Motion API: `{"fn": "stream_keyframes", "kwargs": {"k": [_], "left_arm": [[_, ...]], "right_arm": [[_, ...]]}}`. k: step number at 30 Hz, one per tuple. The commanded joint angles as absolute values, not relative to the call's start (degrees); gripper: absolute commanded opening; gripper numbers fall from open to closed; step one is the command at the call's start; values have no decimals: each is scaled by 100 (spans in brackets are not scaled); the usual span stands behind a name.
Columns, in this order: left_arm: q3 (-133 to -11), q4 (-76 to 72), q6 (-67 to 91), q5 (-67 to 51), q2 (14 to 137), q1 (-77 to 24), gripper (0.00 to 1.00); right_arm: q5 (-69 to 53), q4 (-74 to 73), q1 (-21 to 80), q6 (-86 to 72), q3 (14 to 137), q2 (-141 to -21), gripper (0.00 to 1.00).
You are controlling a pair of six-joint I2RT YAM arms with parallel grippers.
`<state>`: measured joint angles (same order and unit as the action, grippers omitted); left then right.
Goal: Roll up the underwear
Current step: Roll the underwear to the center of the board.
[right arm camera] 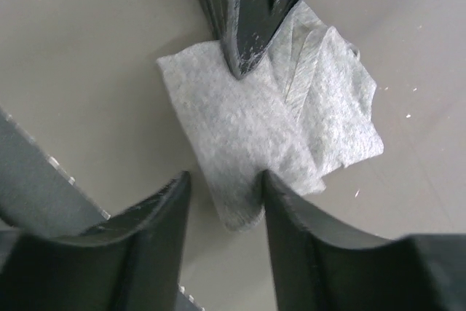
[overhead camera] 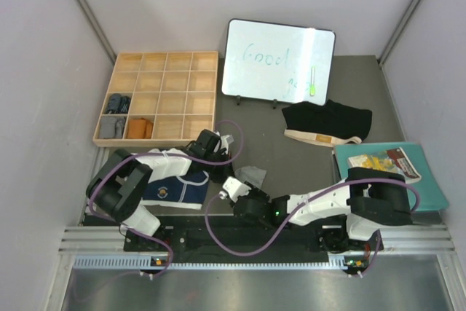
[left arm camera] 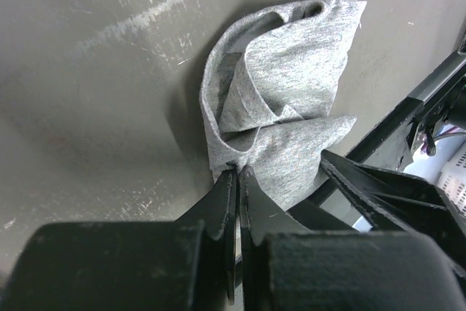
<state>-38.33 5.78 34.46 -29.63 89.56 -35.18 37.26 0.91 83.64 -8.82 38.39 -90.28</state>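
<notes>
The grey underwear (overhead camera: 253, 175) lies crumpled and partly folded on the table between both grippers, and it fills the left wrist view (left arm camera: 284, 92) and the right wrist view (right arm camera: 247, 129). My left gripper (left arm camera: 237, 170) is shut, its tips pinching the cloth's near edge; it reaches in from the left in the top view (overhead camera: 234, 158). My right gripper (right arm camera: 222, 187) is open, its jaws straddling a corner of the grey cloth. The navy underwear (overhead camera: 175, 191) lies under my left arm. The black underwear (overhead camera: 328, 123) with a beige waistband lies at the back right.
A wooden compartment tray (overhead camera: 175, 92) stands at the back left with a few rolled items in its left cells. A whiteboard (overhead camera: 277, 62) stands at the back. A teal folder (overhead camera: 429, 187) with a booklet lies at the right.
</notes>
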Motion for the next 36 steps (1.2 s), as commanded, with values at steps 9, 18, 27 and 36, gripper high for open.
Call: {"fn": "stream_keyframes", "kwargs": {"k": [9, 18, 27, 36], "left_arm": [[-3832, 783, 3243, -3164, 9044, -3524, 0], [-3569, 782, 3419, -2726, 8526, -3384, 46], [-3121, 608, 3437, -1969, 7182, -3296, 50], [-2286, -843, 3524, -2863, 6328, -3305, 41]], "right_arm": [[3613, 475, 8446, -756, 3990, -9782, 10], [2542, -526, 8315, -1054, 4236, -9195, 0], [740, -694, 7340, -1494, 4122, -8306, 0], [-974, -712, 6109, -1442, 4157, -8350, 0]]}}
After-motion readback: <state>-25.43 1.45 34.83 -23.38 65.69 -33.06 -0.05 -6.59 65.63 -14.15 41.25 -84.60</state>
